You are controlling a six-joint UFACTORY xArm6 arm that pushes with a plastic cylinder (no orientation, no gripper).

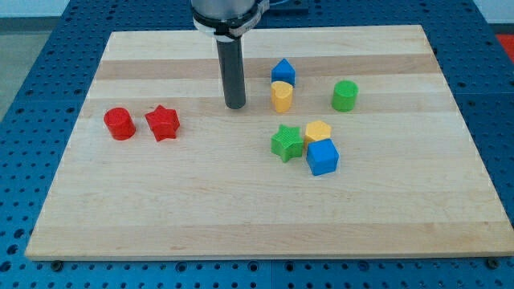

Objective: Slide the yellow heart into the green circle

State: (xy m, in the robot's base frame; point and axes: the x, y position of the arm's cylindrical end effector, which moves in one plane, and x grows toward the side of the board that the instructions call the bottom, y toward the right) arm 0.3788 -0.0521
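The yellow heart (282, 95) stands on the wooden board just below a blue block (283, 72). The green circle (344, 95) stands to the heart's right, a clear gap between them. My tip (234, 106) rests on the board to the left of the yellow heart, a short gap away, touching no block.
A green star (287, 143), a yellow block (318, 132) and a blue cube (323, 156) cluster below the heart. A red circle (120, 123) and a red star (162, 122) sit at the view's left. The board (161, 209) ends at a blue perforated table.
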